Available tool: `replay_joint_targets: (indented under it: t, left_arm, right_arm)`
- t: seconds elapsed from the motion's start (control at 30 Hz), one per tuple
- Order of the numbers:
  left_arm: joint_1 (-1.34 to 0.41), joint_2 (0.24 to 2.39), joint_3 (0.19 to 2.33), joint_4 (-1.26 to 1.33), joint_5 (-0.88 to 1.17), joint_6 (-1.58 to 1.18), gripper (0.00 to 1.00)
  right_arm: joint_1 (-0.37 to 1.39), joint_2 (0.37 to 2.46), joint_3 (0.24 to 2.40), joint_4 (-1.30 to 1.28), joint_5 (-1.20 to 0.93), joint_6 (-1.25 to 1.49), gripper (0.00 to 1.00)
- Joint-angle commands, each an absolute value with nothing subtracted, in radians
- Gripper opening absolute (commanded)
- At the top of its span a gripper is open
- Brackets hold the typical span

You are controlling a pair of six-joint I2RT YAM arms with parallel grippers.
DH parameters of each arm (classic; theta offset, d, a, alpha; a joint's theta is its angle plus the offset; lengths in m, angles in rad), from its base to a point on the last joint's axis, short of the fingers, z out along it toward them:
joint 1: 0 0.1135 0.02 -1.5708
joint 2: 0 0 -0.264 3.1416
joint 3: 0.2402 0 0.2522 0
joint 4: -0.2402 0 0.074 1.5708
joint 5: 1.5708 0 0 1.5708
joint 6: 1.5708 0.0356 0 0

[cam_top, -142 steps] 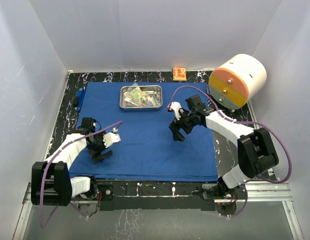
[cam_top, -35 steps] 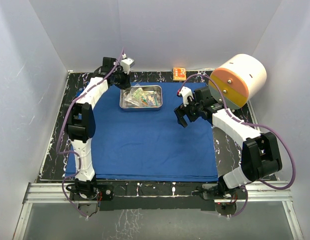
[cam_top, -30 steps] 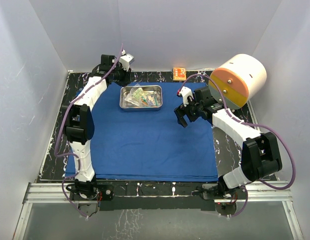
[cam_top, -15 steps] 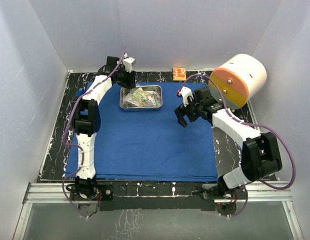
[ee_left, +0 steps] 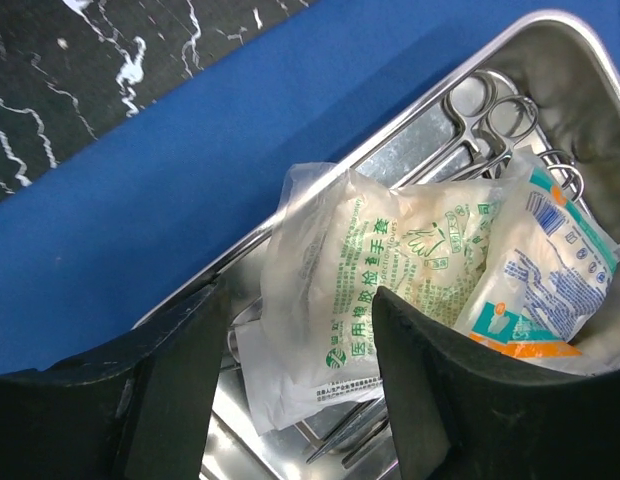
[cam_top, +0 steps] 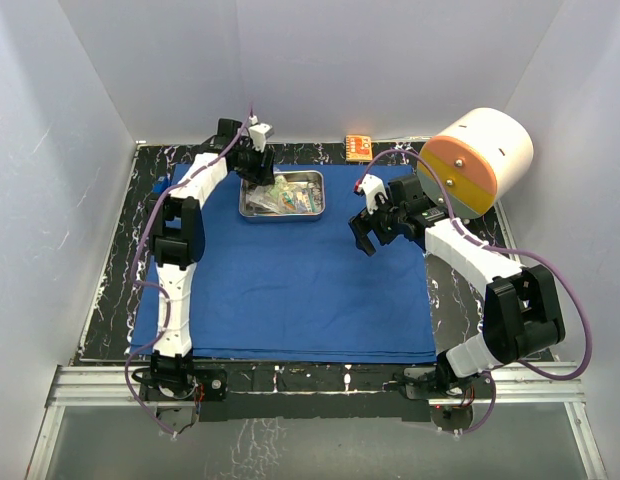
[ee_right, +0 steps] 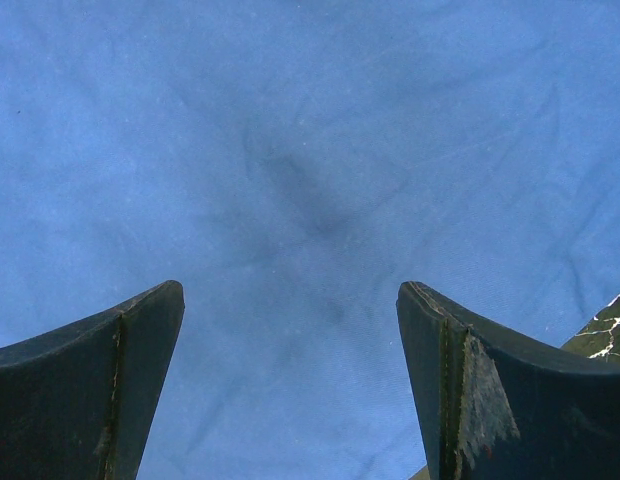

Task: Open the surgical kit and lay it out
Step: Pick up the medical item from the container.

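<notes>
The royal-blue cloth wrap lies spread flat on the table. The steel tray sits at its back middle. In the left wrist view the tray holds a clear packet with green print, a second packet with teal and orange print, and steel clamps with ring handles. My left gripper is over the tray's left end. In its wrist view the left gripper is open, with one finger on each side of the green-print packet. My right gripper hovers open and empty over bare cloth; it also shows in the right wrist view.
A big white-and-orange cylinder stands at the back right, close behind my right arm. A small orange box lies at the back edge. Black marbled tabletop borders the cloth. White walls close in three sides.
My left arm swung from the near left up to the back, then moved right until its open gripper came over the tray. My right gripper shifted back and right earlier, then stayed still.
</notes>
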State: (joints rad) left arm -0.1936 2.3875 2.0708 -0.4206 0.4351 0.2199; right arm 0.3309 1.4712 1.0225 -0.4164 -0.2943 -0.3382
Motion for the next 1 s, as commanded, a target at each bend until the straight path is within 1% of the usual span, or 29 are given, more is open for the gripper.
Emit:
replay_joint_targets:
  t: [0.0, 0.17, 0.23, 0.33, 0.57, 0.63, 0.83, 0.9, 0.97]
  left_arm:
    - [-0.196, 2.395, 2.114, -0.452, 0.483, 0.2, 0.57]
    - [-0.196, 2.404, 2.119, -0.45, 0.509, 0.191, 0.54]
    - [-0.196, 2.405, 2.117, -0.447, 0.521, 0.187, 0.51]
    - [-0.196, 2.407, 2.117, -0.441, 0.538, 0.183, 0.43]
    - [-0.196, 2.42, 2.131, -0.436, 0.565, 0.181, 0.33]
    - [-0.196, 2.426, 2.138, -0.438, 0.577, 0.177, 0.31]
    - [-0.196, 2.443, 2.157, -0.437, 0.586, 0.168, 0.3]
    - [-0.196, 2.445, 2.161, -0.436, 0.585, 0.169, 0.26]
    - [-0.196, 2.441, 2.163, -0.435, 0.587, 0.173, 0.18]
  right_arm:
    - [0.325, 1.438, 1.026, -0.375, -0.304, -0.345, 0.87]
    - [0.325, 1.437, 1.028, -0.376, -0.304, -0.345, 0.87]
    - [0.325, 1.436, 1.028, -0.375, -0.304, -0.345, 0.87]
    - [0.325, 1.437, 1.027, -0.374, -0.305, -0.345, 0.87]
    - [0.325, 1.437, 1.027, -0.377, -0.304, -0.347, 0.87]
    - [0.325, 1.437, 1.026, -0.377, -0.304, -0.348, 0.87]
    - [0.325, 1.436, 1.026, -0.377, -0.304, -0.348, 0.87]
    - [0.325, 1.437, 1.027, -0.379, -0.304, -0.348, 0.87]
    - [0.325, 1.436, 1.028, -0.379, -0.304, -0.348, 0.87]
